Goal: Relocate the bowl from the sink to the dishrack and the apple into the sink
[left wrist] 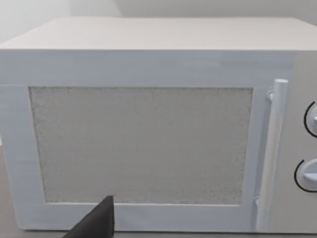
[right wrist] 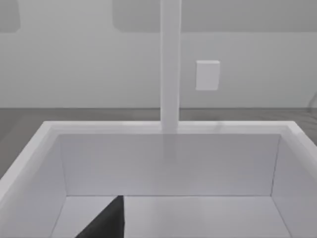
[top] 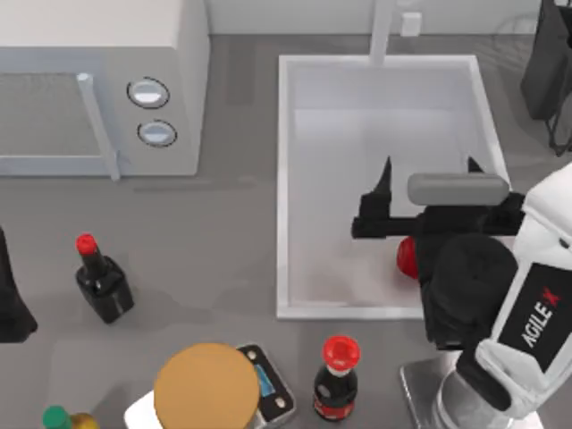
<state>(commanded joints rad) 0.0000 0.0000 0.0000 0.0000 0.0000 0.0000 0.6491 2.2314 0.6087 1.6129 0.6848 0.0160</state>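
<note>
One large white rectangular sink [top: 295, 179] stands in the upper right of the top view, with one white faucet post [top: 382, 31] at its far rim. The right gripper [top: 429, 174] hangs over the sink, its two dark fingers spread wide and holding nothing. One small red apple [top: 407, 257] lies inside the sink near its lower edge, partly hidden under the right arm. The white casing of this arm carries the word "AGILE X". One white microwave [top: 98, 80] with two round knobs fills the upper left. Two dark bottles with red caps [top: 100, 277] [top: 337, 380] stand along the bottom, beside one flat tan disc [top: 207, 386]. The left gripper [left wrist: 96, 223] faces the microwave door; whether it is open or closed cannot be told.
</note>
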